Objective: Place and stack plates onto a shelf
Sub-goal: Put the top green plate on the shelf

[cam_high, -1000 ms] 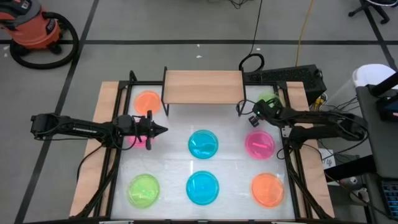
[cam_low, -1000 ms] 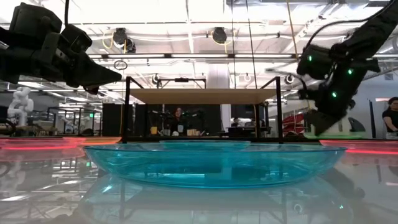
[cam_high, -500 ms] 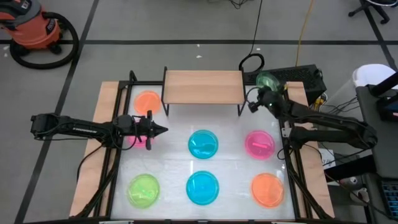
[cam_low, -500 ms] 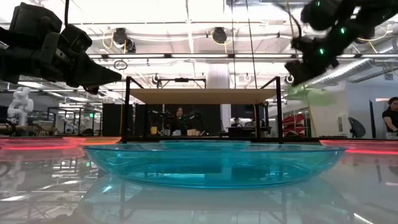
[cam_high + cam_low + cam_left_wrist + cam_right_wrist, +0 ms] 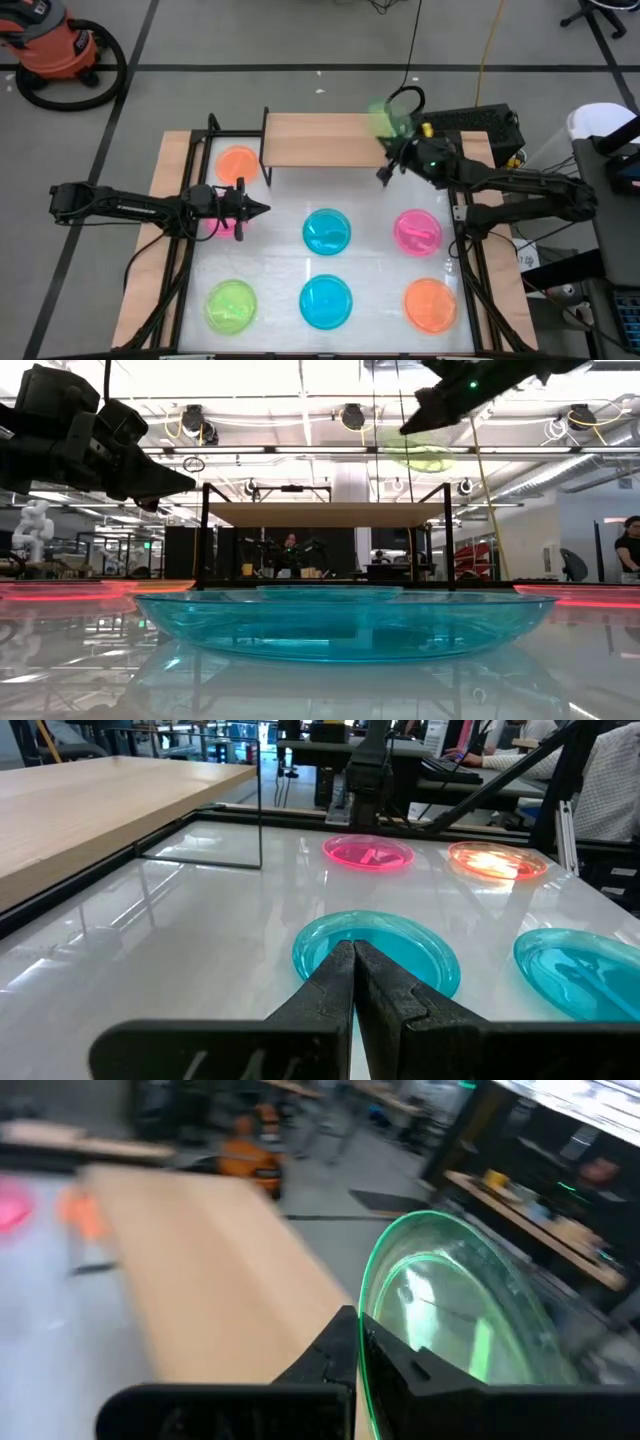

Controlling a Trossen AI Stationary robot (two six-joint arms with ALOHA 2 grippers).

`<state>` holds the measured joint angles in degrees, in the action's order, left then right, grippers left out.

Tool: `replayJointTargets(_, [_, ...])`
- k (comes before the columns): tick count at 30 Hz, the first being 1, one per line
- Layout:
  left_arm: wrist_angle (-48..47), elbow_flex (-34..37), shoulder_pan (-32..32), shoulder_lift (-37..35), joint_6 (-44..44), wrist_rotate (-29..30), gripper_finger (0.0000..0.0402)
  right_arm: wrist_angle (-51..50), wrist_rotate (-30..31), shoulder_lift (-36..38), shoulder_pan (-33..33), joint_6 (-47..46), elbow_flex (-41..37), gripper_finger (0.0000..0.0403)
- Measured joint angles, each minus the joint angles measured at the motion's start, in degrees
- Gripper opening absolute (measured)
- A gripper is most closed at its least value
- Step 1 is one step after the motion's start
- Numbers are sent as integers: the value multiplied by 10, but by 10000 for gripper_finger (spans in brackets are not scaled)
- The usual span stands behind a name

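- Left gripper (image 5: 262, 209) hovers over the left part of the white table (image 5: 370, 225), fingers pressed together on nothing; a pink plate (image 5: 214, 226) lies partly hidden beneath that arm.
- Orange plate (image 5: 238, 162) lies at the far left of the table, just beside the shelf (image 5: 325, 139).
- Near row: green plate (image 5: 231, 305), blue plate (image 5: 326, 300), second orange plate (image 5: 431, 304).
- Middle of table: second blue plate (image 5: 327, 230), with another pink plate (image 5: 418, 231) to its right.
- Shelf stands at the far edge of the table, centre; its wooden top carries no plates.
- Right gripper (image 5: 358, 1338) is raised at the shelf's right end, fingers clamped on the rim of a second green plate (image 5: 455, 1315).
- That plate is held in the air, tilted, over the shelf's right far corner; in the high view it is blurred.
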<state>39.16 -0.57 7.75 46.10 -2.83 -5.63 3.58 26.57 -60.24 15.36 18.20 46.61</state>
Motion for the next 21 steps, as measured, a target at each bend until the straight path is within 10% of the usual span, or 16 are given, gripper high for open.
replayJointTargets(21, [0,0,0,0,0,0,12,48,-29,-176,-22,29,0,0])
